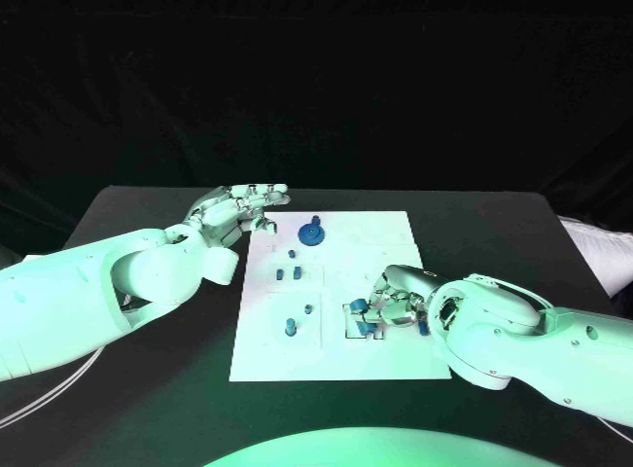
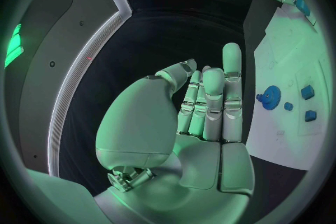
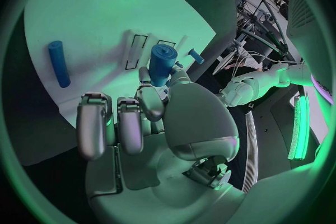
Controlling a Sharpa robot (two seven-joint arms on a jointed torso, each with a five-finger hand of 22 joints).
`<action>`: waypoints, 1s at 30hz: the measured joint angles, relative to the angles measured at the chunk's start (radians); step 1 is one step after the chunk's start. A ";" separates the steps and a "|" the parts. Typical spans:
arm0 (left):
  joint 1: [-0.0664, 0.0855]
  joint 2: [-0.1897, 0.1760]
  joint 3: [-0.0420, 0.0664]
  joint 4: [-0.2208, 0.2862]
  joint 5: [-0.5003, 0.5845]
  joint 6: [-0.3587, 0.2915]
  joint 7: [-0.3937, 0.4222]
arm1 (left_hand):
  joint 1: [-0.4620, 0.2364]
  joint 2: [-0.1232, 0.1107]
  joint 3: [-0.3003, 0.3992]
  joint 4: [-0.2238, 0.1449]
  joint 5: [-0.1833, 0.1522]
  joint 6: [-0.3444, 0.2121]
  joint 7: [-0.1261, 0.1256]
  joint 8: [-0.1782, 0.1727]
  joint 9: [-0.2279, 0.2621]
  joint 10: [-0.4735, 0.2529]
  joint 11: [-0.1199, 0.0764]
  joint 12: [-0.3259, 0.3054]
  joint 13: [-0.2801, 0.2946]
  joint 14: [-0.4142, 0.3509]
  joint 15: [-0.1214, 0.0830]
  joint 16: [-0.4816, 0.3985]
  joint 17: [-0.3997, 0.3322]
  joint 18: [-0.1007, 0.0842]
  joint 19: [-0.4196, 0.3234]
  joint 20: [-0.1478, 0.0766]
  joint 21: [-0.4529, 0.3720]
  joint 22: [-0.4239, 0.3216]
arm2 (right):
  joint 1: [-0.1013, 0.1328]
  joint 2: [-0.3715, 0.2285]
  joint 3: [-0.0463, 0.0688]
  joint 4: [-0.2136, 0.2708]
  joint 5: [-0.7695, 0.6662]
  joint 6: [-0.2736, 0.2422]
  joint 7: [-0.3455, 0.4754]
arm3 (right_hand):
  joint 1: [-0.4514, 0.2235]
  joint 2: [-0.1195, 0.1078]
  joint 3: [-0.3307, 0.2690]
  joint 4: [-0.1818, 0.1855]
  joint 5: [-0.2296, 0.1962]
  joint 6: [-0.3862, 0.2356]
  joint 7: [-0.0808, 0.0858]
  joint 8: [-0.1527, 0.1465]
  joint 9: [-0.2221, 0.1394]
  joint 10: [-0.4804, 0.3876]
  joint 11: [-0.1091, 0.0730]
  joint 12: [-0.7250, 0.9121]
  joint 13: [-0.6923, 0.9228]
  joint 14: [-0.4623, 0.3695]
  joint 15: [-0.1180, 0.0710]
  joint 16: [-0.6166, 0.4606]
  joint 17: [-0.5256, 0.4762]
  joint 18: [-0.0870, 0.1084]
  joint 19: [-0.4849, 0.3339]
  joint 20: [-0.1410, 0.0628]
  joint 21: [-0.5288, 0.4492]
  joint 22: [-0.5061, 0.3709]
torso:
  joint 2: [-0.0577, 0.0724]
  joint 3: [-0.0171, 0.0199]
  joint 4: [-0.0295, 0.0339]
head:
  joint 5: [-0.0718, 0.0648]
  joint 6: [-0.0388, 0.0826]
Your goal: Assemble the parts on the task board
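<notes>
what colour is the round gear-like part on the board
Blue; the gear-like part shows best in the left wrist view, on the white task board.

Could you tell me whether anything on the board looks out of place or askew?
Nothing stands out. The small blue parts sit tidily on the white task board, and the right hand holds a blue cylinder over it.

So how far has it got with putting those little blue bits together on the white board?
Partway, it seems. Several small blue pieces and a round blue gear-like disc already stand on the white task board. The silver right hand holds a blue cylinder over the board's right side. A long blue rod lies loose on the board. The silver left hand waits empty at the board's far left corner.
</notes>
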 measured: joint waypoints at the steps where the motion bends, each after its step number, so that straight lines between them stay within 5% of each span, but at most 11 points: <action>1: 0.000 0.000 0.000 0.000 0.000 0.000 0.000 | 0.000 0.000 0.000 0.000 0.000 0.000 0.000 0.000 0.000 0.000 0.000 0.000 0.000 0.000 0.000 0.000 0.000 0.000 0.000 0.000 0.000 0.000 | 0.000 0.001 0.000 -0.003 -0.001 0.006 0.000 | -0.001 0.001 -0.001 -0.001 -0.002 0.000 0.000 0.000 0.036 -0.002 -0.002 0.000 0.000 0.000 0.000 0.000 0.000 0.000 -0.002 -0.002 0.000 0.000 | 0.000 0.0000 0.0000 | 0.000 0.000; 10: 0.000 -0.001 0.000 0.002 0.000 0.001 -0.001 | 0.000 0.000 0.000 0.000 0.000 0.000 0.000 0.000 0.000 0.000 0.000 0.000 0.000 0.000 0.000 0.000 0.000 0.000 0.000 0.000 0.000 0.000 | 0.000 0.015 0.000 -0.015 -0.019 0.032 -0.001 | -0.027 0.026 -0.034 0.000 -0.070 0.011 -0.003 0.007 0.078 0.002 -0.005 0.001 0.075 0.000 -0.007 0.000 0.000 0.000 0.000 -0.007 0.000 0.000 | 0.000 0.0006 -0.0006 | 0.002 -0.002; 11: 0.000 -0.001 0.000 0.002 0.000 0.002 -0.001 | 0.000 0.000 0.000 0.000 0.000 0.000 0.000 0.000 0.000 0.000 0.000 0.000 0.000 0.000 0.000 0.000 0.000 0.000 0.000 0.000 0.000 0.000 | 0.000 0.016 0.000 -0.015 -0.021 0.033 -0.001 | -0.034 0.034 -0.040 0.000 -0.085 0.056 -0.034 0.017 0.089 0.003 -0.009 0.001 0.141 0.000 -0.008 0.000 0.000 0.000 0.000 -0.007 0.000 0.000 | 0.000 0.0007 -0.0006 | 0.002 -0.002; 13: 0.000 -0.001 0.000 0.002 0.000 0.002 -0.001 | 0.000 0.000 0.000 0.000 0.000 0.000 0.000 0.000 0.000 0.000 0.000 0.000 0.000 0.000 0.000 0.000 0.000 0.000 0.000 0.000 0.000 0.000 | 0.000 0.017 0.000 -0.016 -0.026 0.037 -0.002 | -0.045 0.029 -0.053 -0.001 -0.115 0.063 -0.049 0.010 0.088 0.002 -0.010 0.001 0.147 0.000 -0.011 0.000 0.000 0.000 0.000 -0.007 0.000 0.000 | 0.000 0.0007 -0.0006 | 0.002 -0.001; 20: 0.000 -0.003 0.000 0.002 0.000 0.002 -0.001 | 0.000 0.000 0.000 0.000 0.000 0.000 0.000 0.000 0.000 0.000 0.000 0.000 0.000 0.000 0.000 0.000 0.000 0.000 0.000 0.000 0.000 0.000 | 0.000 0.021 0.000 -0.015 -0.038 0.040 -0.002 | -0.114 0.011 -0.114 0.001 -0.227 0.061 -0.051 0.009 0.105 0.010 -0.016 0.090 0.164 0.002 -0.013 0.000 0.000 0.000 0.000 -0.007 0.000 0.000 | 0.000 0.0007 -0.0012 | 0.003 -0.001; 21: 0.000 -0.003 0.000 0.003 0.000 0.002 -0.001 | 0.000 0.000 0.000 0.000 0.000 0.000 0.000 0.000 0.000 0.000 0.000 0.000 0.000 -0.002 0.002 0.000 0.000 0.000 0.000 0.000 0.000 0.000 | 0.000 0.022 0.000 -0.015 -0.042 0.040 -0.002 | -0.123 0.008 -0.126 0.001 -0.246 0.061 -0.051 0.009 0.109 0.034 -0.041 0.125 0.186 0.002 -0.020 0.000 0.000 0.000 0.000 -0.007 0.000 0.000 | 0.000 0.0007 -0.0012 | 0.004 -0.001; 22: 0.000 -0.003 0.000 0.003 0.000 0.002 -0.001 | 0.000 0.000 0.000 0.000 0.000 -0.002 0.002 0.000 0.000 0.000 0.000 0.000 0.000 -0.003 0.003 0.000 -0.001 0.000 0.000 0.000 0.000 0.000 | -0.001 0.022 0.000 -0.015 -0.043 0.040 -0.002 | -0.132 0.013 -0.132 0.001 -0.259 0.061 -0.051 0.009 0.111 0.034 -0.041 0.125 0.183 0.002 -0.020 0.000 0.000 0.000 0.000 -0.007 0.000 0.000 | 0.000 0.0007 -0.0012 | 0.004 -0.001; 30: 0.000 -0.003 0.000 0.003 0.000 0.002 -0.001 | 0.000 0.000 0.000 0.000 0.000 -0.004 0.004 0.000 0.000 0.000 0.000 0.000 0.000 -0.004 0.004 0.000 -0.001 0.000 0.000 0.000 0.000 0.000 | -0.001 0.019 0.000 -0.011 -0.062 0.036 -0.002 | -0.114 0.008 -0.146 -0.013 -0.290 0.061 -0.051 0.009 0.124 0.034 -0.041 0.121 0.179 0.002 -0.020 0.000 0.000 0.000 0.000 -0.007 0.000 0.000 | -0.001 0.0012 -0.0012 | 0.002 0.000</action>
